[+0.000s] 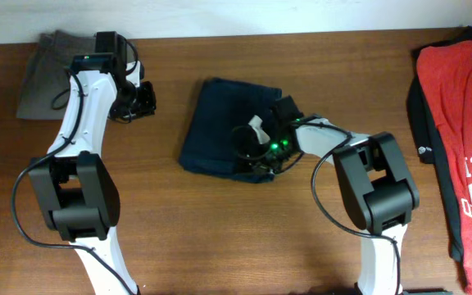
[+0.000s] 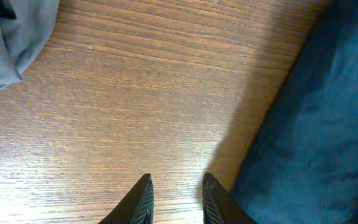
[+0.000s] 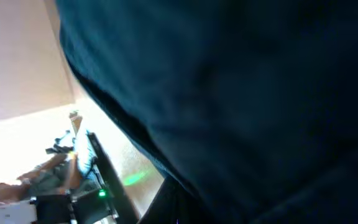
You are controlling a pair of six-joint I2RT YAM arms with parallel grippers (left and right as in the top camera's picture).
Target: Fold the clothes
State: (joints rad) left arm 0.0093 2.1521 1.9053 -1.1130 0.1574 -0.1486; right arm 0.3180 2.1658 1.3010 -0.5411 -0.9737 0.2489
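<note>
Jaws of left gripper (image 2: 178,182) parted above table (image 2: 135,93), right gripper (image 1: 257,152) clenched, arm low on shorts (image 1: 220,123)

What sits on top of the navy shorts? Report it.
The right gripper, shut, sits on the navy shorts near one edge. Whether it pinches cloth is hidden; the table beneath the shorts is covered.

The brown wooden desk (image 1: 220,238) is carrying three piles of clothing, well apart from one another. A pair of dark navy shorts (image 1: 220,123) is lying folded into a rough square near the middle, while grey-olive shorts (image 1: 43,74) are sitting bunched at the far left corner. Over at the right edge a red T-shirt (image 1: 457,98) with white lettering is lying stretched out, overlapping a black garment (image 1: 420,123) that is peeking out along its left side.
</note>
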